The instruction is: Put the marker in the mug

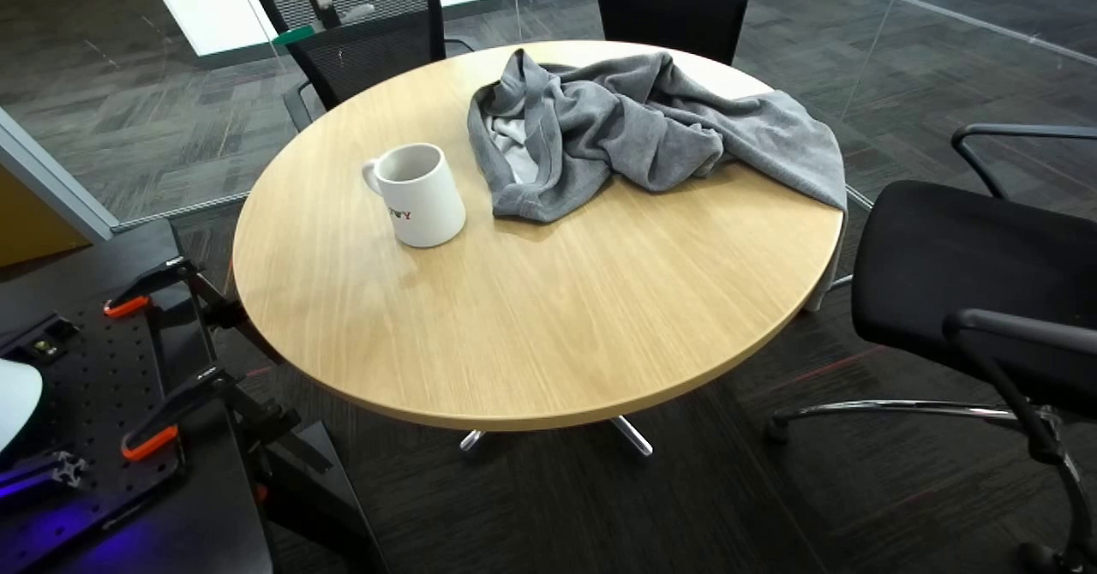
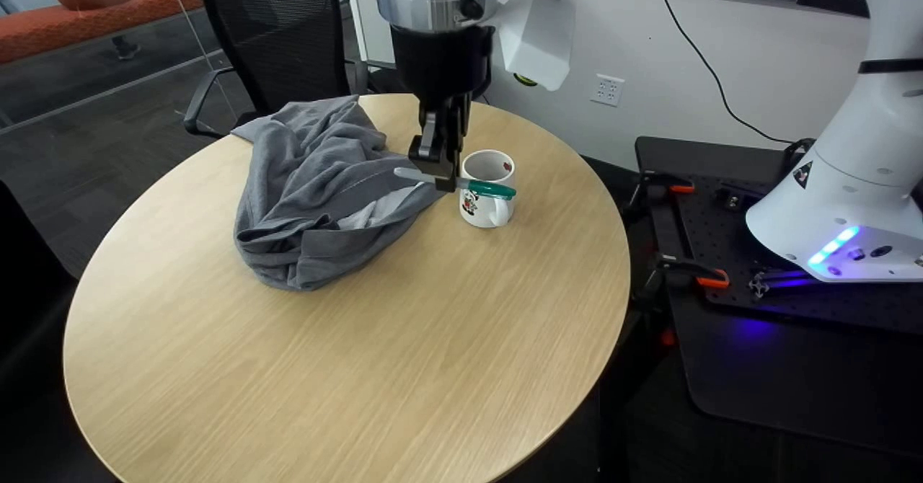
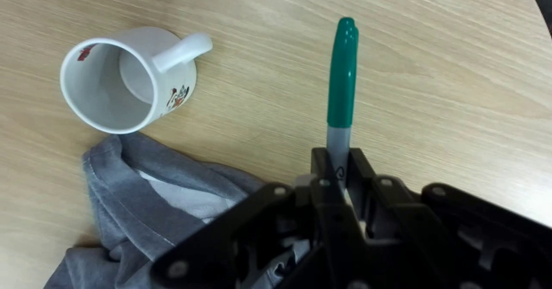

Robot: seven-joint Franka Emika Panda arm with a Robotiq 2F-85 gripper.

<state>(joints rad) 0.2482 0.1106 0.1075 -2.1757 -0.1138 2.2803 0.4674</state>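
Wrist view up front, and the gripper (image 3: 337, 164) had its jaws clenched on the grey barrel of the marker (image 3: 343, 77), green cap pointing to twelve o'clock! Over at ten o'clock from the jaws sat the mug (image 3: 174, 75), its mouth in sight, handle jutting toward two o'clock, a small print showing at four. And down between eight and nine o'clock, a rumpled grey cloth (image 3: 142, 211) lay across the table (image 3: 267, 108).

Across to an exterior view, where the marker (image 2: 492, 189) hung nearly level in the grip, cap toward three o'clock, grey end toward nine, the cap crossing the mug's outline. The robot's white base (image 2: 840, 213) stood well away at three o'clock from the mug; a black mesh chair (image 2: 277, 36) stood near ten o'clock, on the table's far side.

And in an exterior view, there was the mug (image 1: 428, 203), upright, cloth just beside it between two and three o'clock, the marker (image 1: 294, 36) up at eleven, outside the mug and held near its middle.
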